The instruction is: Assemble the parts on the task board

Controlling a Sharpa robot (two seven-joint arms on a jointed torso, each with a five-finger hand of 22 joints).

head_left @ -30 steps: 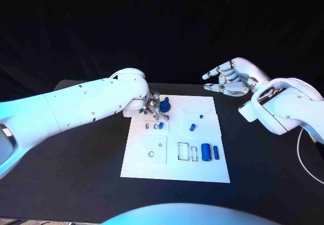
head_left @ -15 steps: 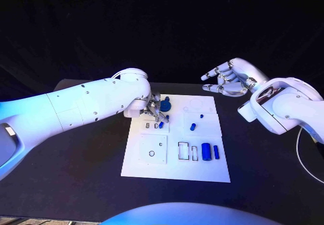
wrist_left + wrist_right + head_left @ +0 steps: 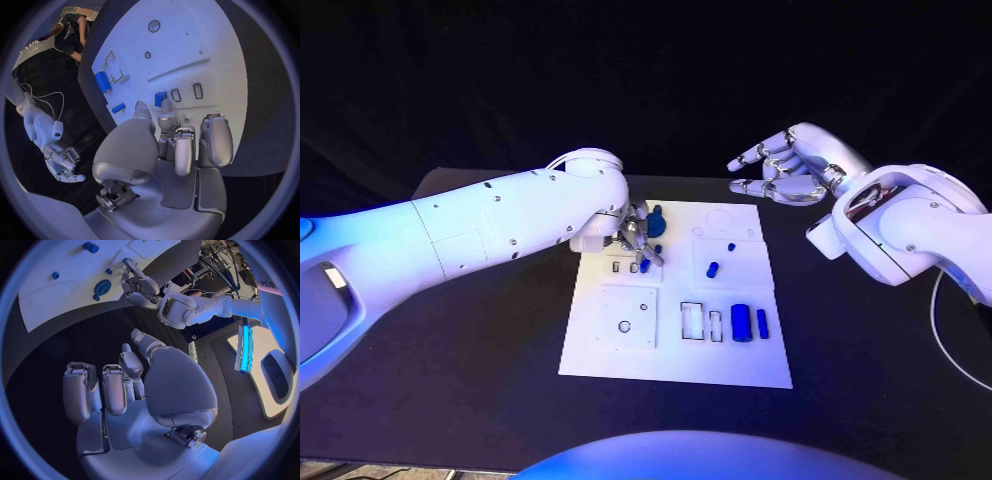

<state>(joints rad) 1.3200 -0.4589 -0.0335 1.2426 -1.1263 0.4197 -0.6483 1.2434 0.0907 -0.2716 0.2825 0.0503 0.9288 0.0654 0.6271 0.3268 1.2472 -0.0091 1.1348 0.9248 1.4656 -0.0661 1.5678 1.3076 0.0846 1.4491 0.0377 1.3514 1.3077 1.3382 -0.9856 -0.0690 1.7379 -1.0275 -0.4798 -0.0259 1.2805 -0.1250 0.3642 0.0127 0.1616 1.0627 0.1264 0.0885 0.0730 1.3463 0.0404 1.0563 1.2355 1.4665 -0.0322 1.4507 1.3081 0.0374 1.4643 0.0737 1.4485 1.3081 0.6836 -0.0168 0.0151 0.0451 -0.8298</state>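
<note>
The white task board (image 3: 675,345) lies mid-table. My left hand (image 3: 633,236) hovers low over its far left part, next to a round blue part (image 3: 656,222). In the left wrist view a fingertip (image 3: 165,107) reaches a small blue part (image 3: 160,98) standing beside two empty slots (image 3: 198,90); the thumb stays apart and nothing lies between them. That part (image 3: 643,266) also shows in the head view. My right hand (image 3: 786,168) is raised beyond the board's far right corner, fingers curled, holding nothing. Two blue cylinders (image 3: 738,322) lie near the board's right edge.
Two more small blue parts (image 3: 713,269) (image 3: 731,246) sit on the board's right half. Empty rectangular frames (image 3: 692,321) lie beside the cylinders. Black table (image 3: 473,350) surrounds the board. The right wrist view shows the board (image 3: 62,290) and my left hand (image 3: 140,287).
My left hand has slid a little nearer over the board, from the round blue part toward the small part by the slots. The right hand has stayed put.
</note>
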